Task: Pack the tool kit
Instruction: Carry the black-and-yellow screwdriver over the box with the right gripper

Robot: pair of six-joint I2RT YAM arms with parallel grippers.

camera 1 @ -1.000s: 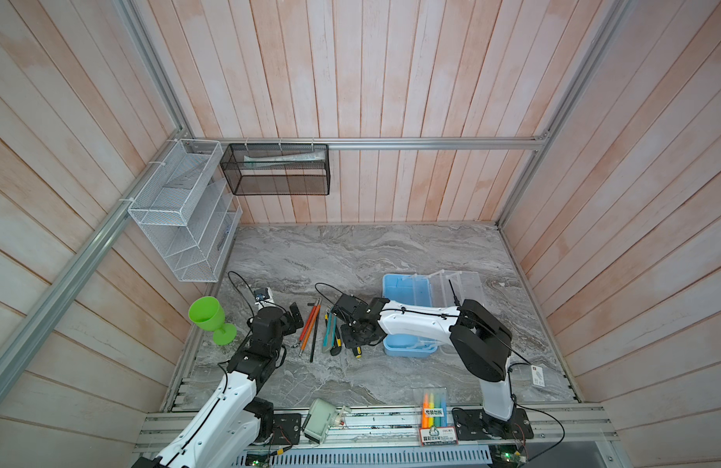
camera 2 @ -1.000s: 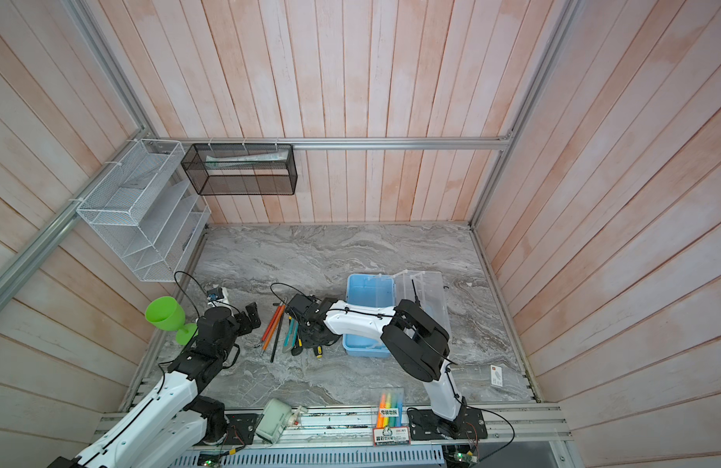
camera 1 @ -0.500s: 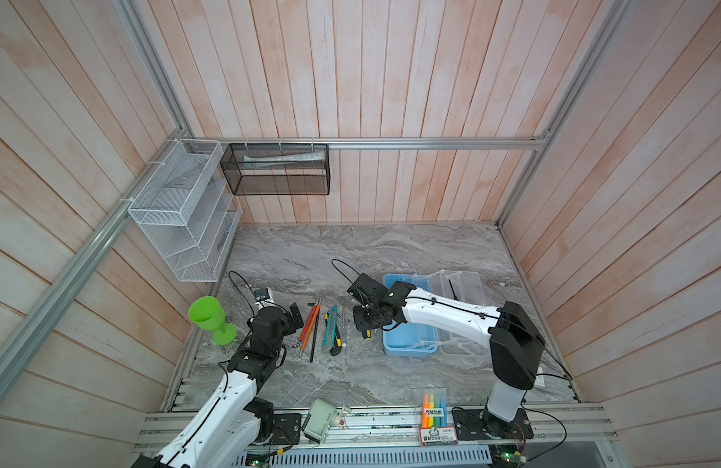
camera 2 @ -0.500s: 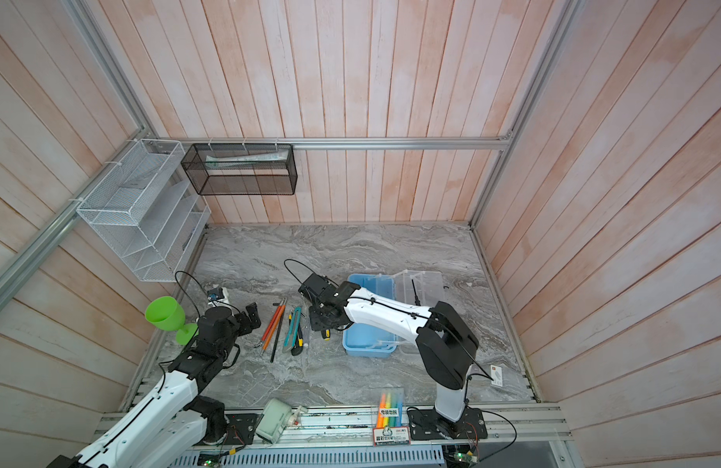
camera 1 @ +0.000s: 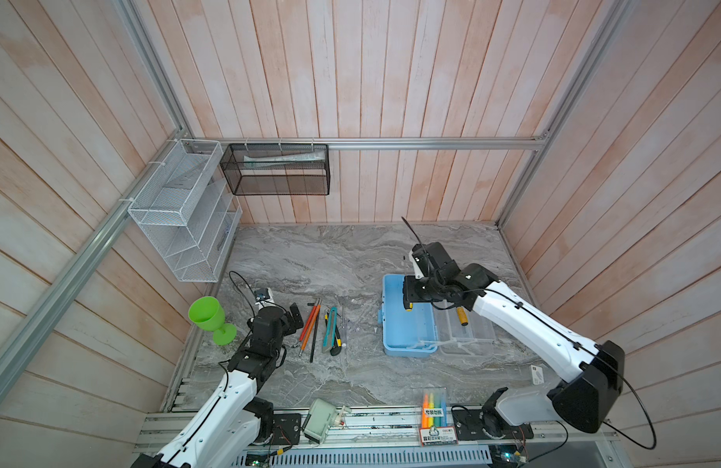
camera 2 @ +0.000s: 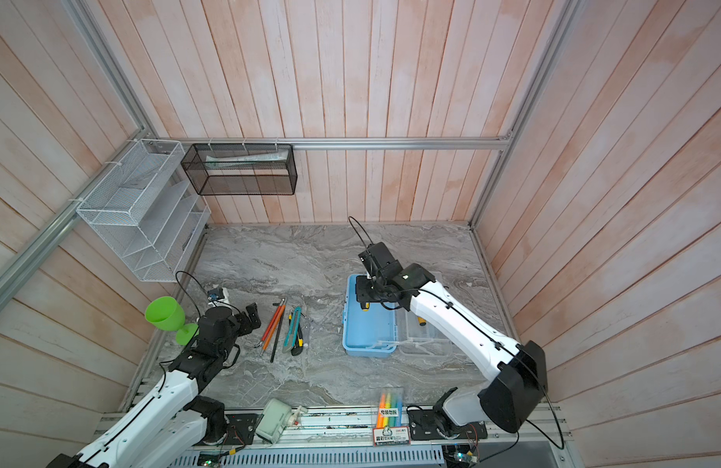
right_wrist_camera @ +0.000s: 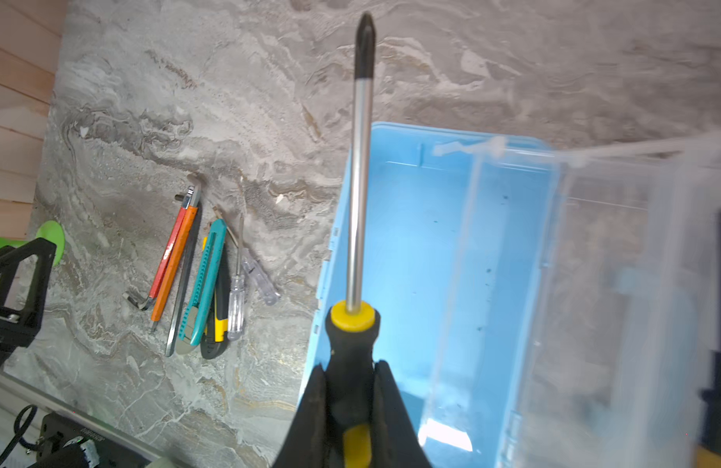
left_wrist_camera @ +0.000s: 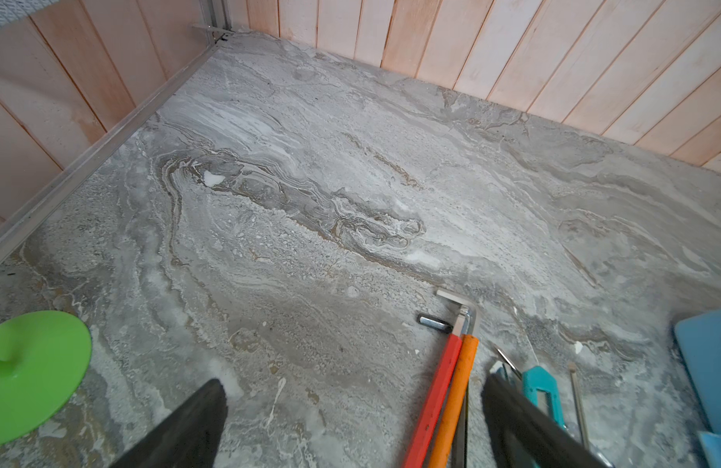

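Note:
The open light-blue case (camera 1: 407, 336) (camera 2: 367, 332) (right_wrist_camera: 432, 243) lies right of centre, its clear lid (camera 1: 468, 336) folded out beside it with an orange-handled tool (camera 1: 461, 316) on it. My right gripper (camera 1: 409, 298) (right_wrist_camera: 353, 368) hovers over the case's far end, shut on the handle of a black-and-yellow screwdriver (right_wrist_camera: 361, 182). Left of the case lie red and orange tools (camera 1: 310, 324) (left_wrist_camera: 452, 385), a teal utility knife (camera 1: 330, 328) (right_wrist_camera: 205, 283) and clear-handled screwdrivers (right_wrist_camera: 237, 300). My left gripper (camera 1: 290, 321) (left_wrist_camera: 350, 389) is open and empty, low beside the orange tools.
A green goblet (camera 1: 207, 316) stands at the left edge behind the left arm. The highlighter pack (camera 1: 434, 409) and a small pale device (camera 1: 320, 419) sit on the front rail. A white wire rack (camera 1: 180, 210) and a black mesh basket (camera 1: 278, 170) hang on the walls.
My right gripper has lifted the black-and-yellow screwdriver away from the row of tools and carried it rightward to above the blue case. The left arm has not moved.

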